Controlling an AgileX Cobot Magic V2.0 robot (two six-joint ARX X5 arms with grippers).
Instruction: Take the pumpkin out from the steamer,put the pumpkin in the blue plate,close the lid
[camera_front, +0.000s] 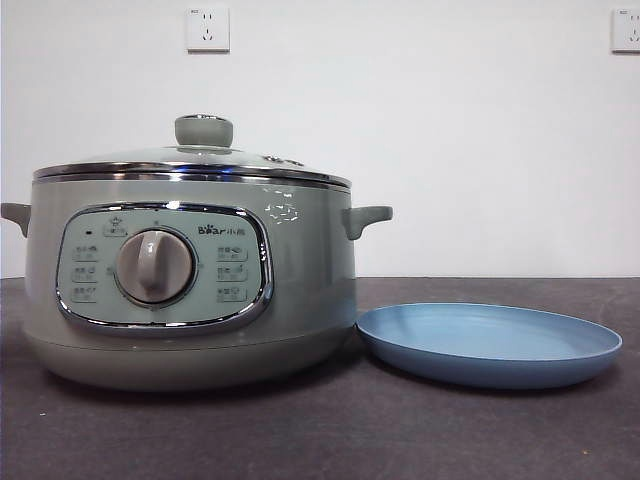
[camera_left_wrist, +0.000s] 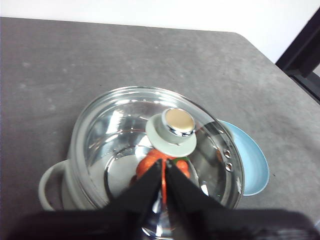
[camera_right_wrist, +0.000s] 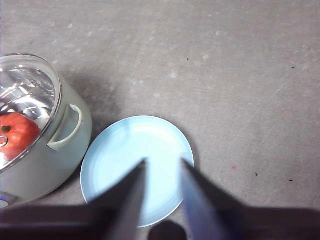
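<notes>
The left end effector hangs above the lid, jaws nearly together and holding nothing, its tips pointing at the lid's pale-green knob. Through the glass the pumpkin shows orange inside the steamer. The right end effector hovers over the blue plate, jaws parted and empty. In the front view the closed steamer fills the left, the plate lying lower right on the dark surface, just beside the steamer's base.
</notes>
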